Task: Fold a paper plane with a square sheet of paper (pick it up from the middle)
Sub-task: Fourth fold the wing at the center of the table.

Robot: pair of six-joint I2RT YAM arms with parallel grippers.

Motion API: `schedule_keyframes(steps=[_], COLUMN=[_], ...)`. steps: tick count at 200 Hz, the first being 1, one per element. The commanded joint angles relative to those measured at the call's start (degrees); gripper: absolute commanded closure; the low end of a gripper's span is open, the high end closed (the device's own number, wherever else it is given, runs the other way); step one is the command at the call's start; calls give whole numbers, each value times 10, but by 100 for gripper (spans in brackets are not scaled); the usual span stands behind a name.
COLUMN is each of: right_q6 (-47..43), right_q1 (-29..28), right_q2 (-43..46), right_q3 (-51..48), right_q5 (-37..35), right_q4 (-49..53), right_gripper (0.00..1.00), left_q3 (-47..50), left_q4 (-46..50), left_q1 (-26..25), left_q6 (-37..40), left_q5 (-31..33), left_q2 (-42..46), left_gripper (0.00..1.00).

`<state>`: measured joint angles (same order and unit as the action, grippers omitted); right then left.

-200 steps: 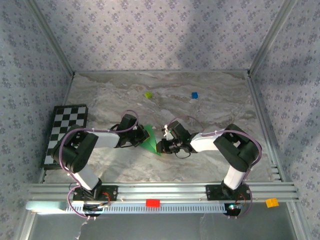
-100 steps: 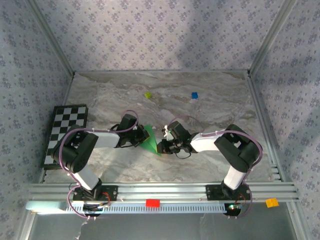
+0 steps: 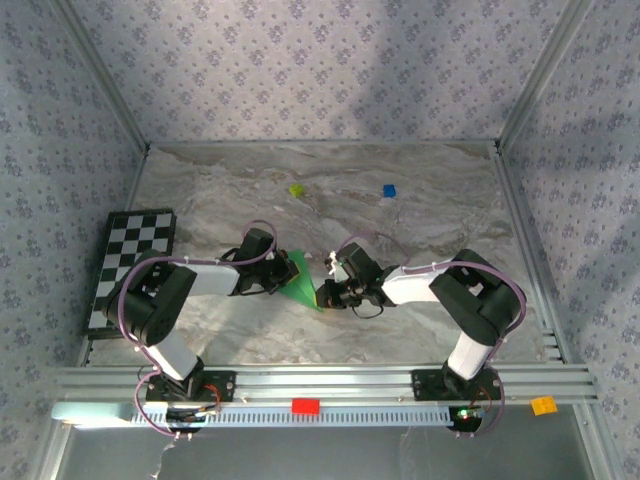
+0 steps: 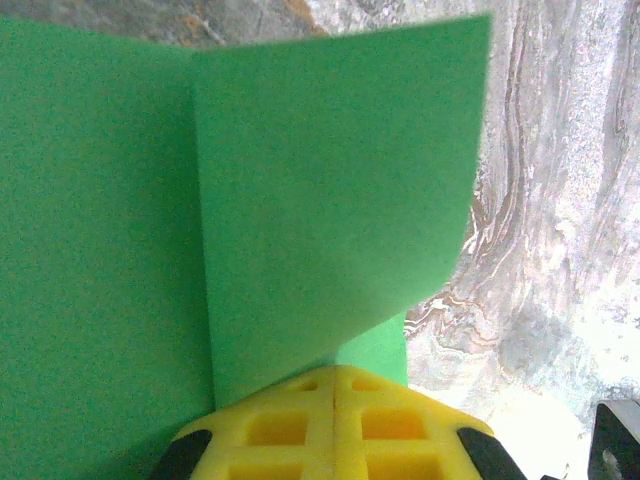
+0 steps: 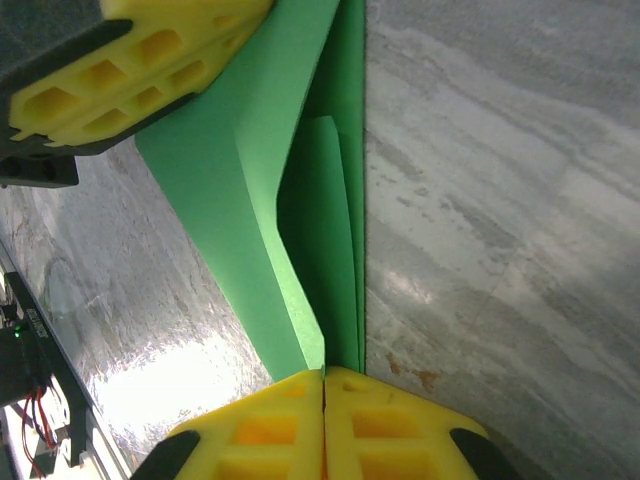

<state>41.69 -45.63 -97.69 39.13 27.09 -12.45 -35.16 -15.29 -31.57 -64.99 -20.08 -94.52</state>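
Marbled table (image 3: 430,215) inside papered walls, creased green paper (image 3: 298,284) spanning between left fingers (image 4: 290,425), clamped shut on one edge, and right fingers (image 5: 270,430), pinched closed on the opposite tip; best to tension evenly, align edges, avoid tearing.

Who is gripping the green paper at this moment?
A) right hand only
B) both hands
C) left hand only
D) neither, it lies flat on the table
B: the left hand and the right hand are each shut on the green paper.
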Motion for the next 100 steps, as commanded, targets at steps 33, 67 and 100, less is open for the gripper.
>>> schedule_keyframes(steps=[33,67,100], right_q6=[-10,-14,-10], right_q1=[-1,-1,-2], right_q2=[21,16,7], right_q3=[-27,-34,-33], right_q5=[-12,-8,-4], right_q4=[68,67,60], right_gripper=[87,90,93], left_q3=[16,16,15], left_q4=[30,30,30], left_q1=[-2,-2,-2], left_q6=[9,9,9], left_q5=[21,20,21], left_q2=[-3,-4,-4], left_gripper=[100,100,100])
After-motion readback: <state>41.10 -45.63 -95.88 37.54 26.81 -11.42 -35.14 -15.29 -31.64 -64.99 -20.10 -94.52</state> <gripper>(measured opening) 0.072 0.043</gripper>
